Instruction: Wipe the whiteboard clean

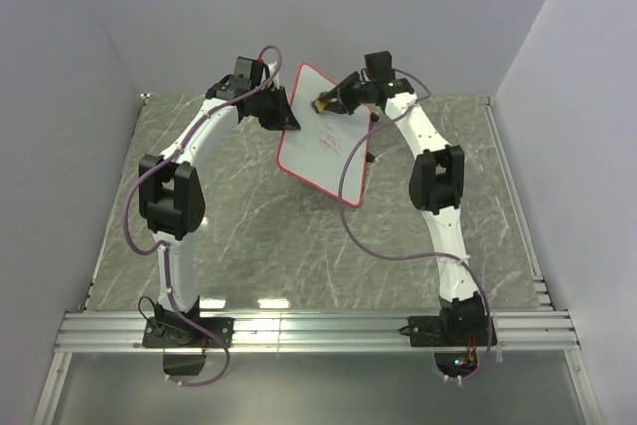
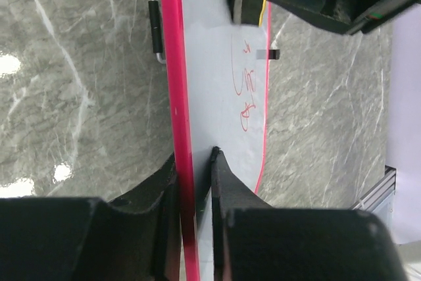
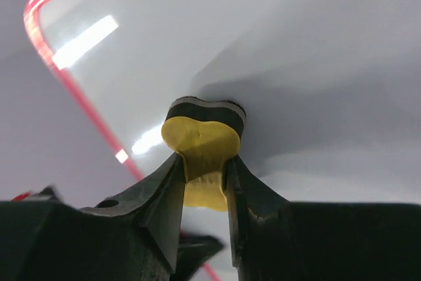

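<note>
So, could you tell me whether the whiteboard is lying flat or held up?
Held up: the whiteboard is tilted, its red rim clamped in the left gripper, with table visible on both sides.

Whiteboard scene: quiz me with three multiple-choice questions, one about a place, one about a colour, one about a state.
1. Where does the yellow eraser meet the whiteboard?
A. Near its far upper end
B. At its near lower corner
C. Nowhere; it lies on the table

2. What colour are the scribbles?
A. Blue
B. Green
C. Red

3. What is the left gripper doing?
A. Hanging open over the table
B. Clamped on the whiteboard's edge
C. Clamped on the eraser

Answers:
1 A: the top view shows the right gripper pressing the eraser high on the raised board.
2 C: the left wrist view shows red marks.
3 B: it pinches the board's red rim from both sides.
</note>
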Controlling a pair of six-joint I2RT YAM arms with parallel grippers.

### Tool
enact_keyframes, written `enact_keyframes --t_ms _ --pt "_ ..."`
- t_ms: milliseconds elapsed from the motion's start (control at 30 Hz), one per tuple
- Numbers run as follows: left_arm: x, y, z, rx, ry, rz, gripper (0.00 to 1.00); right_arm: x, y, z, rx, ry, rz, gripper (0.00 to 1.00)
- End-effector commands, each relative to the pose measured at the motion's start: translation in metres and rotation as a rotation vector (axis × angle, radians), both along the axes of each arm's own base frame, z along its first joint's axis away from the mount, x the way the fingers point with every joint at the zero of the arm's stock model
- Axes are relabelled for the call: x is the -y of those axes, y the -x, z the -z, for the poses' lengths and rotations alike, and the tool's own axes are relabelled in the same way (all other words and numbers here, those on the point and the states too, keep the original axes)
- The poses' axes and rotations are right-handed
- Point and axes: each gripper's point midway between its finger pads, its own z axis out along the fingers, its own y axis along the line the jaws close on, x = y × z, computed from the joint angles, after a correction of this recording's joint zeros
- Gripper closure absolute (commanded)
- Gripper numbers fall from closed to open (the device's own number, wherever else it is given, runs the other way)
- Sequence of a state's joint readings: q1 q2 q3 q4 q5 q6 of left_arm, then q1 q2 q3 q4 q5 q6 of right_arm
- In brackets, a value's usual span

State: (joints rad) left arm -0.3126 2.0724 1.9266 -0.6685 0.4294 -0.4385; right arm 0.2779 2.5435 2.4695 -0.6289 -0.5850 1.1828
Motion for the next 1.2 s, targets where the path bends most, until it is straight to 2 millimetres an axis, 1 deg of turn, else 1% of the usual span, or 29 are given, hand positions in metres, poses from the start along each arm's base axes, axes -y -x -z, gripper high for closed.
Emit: enact_keyframes --t_ms 0,33,100,167,200,233,300,333,367,400,433,500,533,600,633,700,733,800,833,900,933,967,1000,1033,1100,1133,1167 --pt "0.025 0.061 0.069 -0.158 -0.172 0.209 1.00 -0.072 0.028 0.022 -0.069 -0.108 -0.112 1.00" --pt "0.026 0.062 0.069 -0.157 -0.173 0.210 1.00 -0.078 0.023 0.015 -0.030 -0.134 -0.117 1.00" --pt "0.025 0.063 0.067 -0.155 -0.175 0.211 1.00 -0.081 0.019 0.010 -0.026 -0.159 -0.103 1.00" --pt "0.023 0.064 0.065 -0.150 -0.181 0.211 1.00 -0.076 0.017 0.018 -0.054 -0.148 -0.082 1.00" --pt "0.022 0.065 0.066 -0.152 -0.184 0.210 1.00 -0.068 0.014 0.024 -0.064 -0.128 -0.065 1.00" --pt "0.022 0.065 0.064 -0.148 -0.187 0.209 1.00 -0.062 0.017 0.032 -0.100 -0.103 -0.057 1.00" --pt "0.021 0.066 0.064 -0.148 -0.189 0.209 1.00 -0.043 0.022 0.052 -0.135 -0.033 -0.050 1.00" --pt "0.021 0.066 0.064 -0.147 -0.190 0.210 1.00 -0.033 0.023 0.054 -0.137 0.005 -0.032 1.00" --pt "0.020 0.067 0.064 -0.146 -0.191 0.209 1.00 -0.021 0.034 0.074 -0.201 0.055 -0.028 1.00" --pt "0.020 0.067 0.063 -0.142 -0.192 0.210 1.00 -0.007 0.037 0.082 -0.197 0.106 -0.034 1.00" --pt "0.021 0.068 0.063 -0.145 -0.191 0.211 1.00 0.004 0.044 0.089 -0.227 0.158 -0.027 1.00" --pt "0.020 0.067 0.062 -0.143 -0.191 0.210 1.00 0.020 0.058 0.104 -0.239 0.251 -0.066 1.00" --pt "0.020 0.067 0.062 -0.142 -0.189 0.211 1.00 0.030 0.068 0.111 -0.273 0.306 -0.077 1.00" --pt "0.021 0.066 0.063 -0.144 -0.187 0.213 1.00 0.039 0.087 0.126 -0.292 0.376 -0.143 1.00" --pt "0.022 0.065 0.063 -0.144 -0.187 0.210 1.00 0.045 0.102 0.137 -0.328 0.424 -0.166 1.00" --pt "0.022 0.064 0.062 -0.141 -0.184 0.212 1.00 0.052 0.120 0.149 -0.334 0.482 -0.226 1.00" --pt "0.023 0.063 0.063 -0.141 -0.183 0.211 1.00 0.055 0.134 0.155 -0.358 0.499 -0.247 1.00" --pt "0.023 0.064 0.063 -0.142 -0.179 0.214 1.00 0.055 0.144 0.158 -0.353 0.514 -0.289 1.00" --pt "0.024 0.063 0.064 -0.145 -0.178 0.214 1.00 0.053 0.147 0.156 -0.347 0.518 -0.303 1.00" --pt "0.024 0.063 0.065 -0.148 -0.177 0.212 1.00 0.041 0.148 0.151 -0.318 0.522 -0.338 1.00" --pt "0.024 0.063 0.065 -0.149 -0.177 0.215 1.00 0.031 0.138 0.138 -0.272 0.509 -0.342 1.00" --pt "0.025 0.064 0.066 -0.152 -0.174 0.216 1.00 0.016 0.138 0.130 -0.244 0.483 -0.365 1.00" --pt "0.025 0.063 0.066 -0.149 -0.173 0.216 1.00 0.009 0.135 0.125 -0.226 0.462 -0.369 1.00" --pt "0.025 0.064 0.067 -0.152 -0.173 0.217 1.00 -0.005 0.125 0.109 -0.176 0.427 -0.359 1.00" --pt "0.025 0.065 0.068 -0.157 -0.172 0.219 1.00 -0.021 0.119 0.094 -0.141 0.368 -0.355 1.00" --pt "0.025 0.066 0.068 -0.158 -0.173 0.220 1.00 -0.029 0.107 0.080 -0.107 0.331 -0.322 1.00" --pt "0.024 0.067 0.069 -0.161 -0.174 0.220 1.00 -0.035 0.103 0.073 -0.093 0.306 -0.312 1.00"
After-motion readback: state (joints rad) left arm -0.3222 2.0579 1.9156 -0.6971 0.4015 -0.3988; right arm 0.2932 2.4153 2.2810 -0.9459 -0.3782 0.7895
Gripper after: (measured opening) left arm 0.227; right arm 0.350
